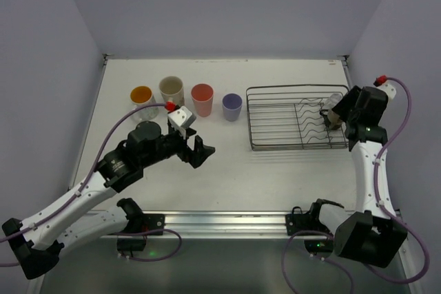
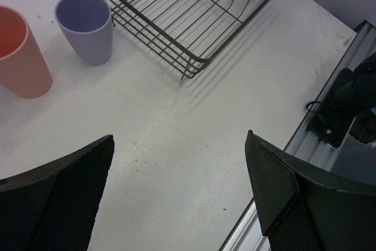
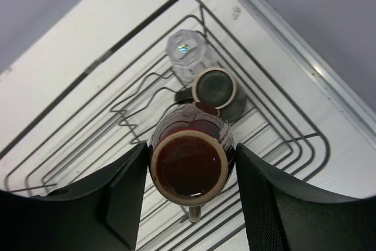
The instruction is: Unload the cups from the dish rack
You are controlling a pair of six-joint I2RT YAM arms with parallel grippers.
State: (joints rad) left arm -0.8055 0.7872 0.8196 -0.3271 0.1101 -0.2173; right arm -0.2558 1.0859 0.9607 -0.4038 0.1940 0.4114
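Between the fingers of my right claw (image 3: 191, 152) sits the small brown cup (image 3: 189, 168), pinched on both flanks, its axis running straight along my view, over the right end of the dish rack (image 1: 275, 125); my left claw (image 2: 179, 139), spread, hangs well apart.

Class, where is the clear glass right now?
In the right wrist view, the clear glass is in the dish rack's far right corner, beside a dark upturned cup.

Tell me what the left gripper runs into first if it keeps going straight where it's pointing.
Probably the table just ahead of the left gripper, which tilts downward. On a flatter line, the dish rack's near corner comes first; depth is unclear.
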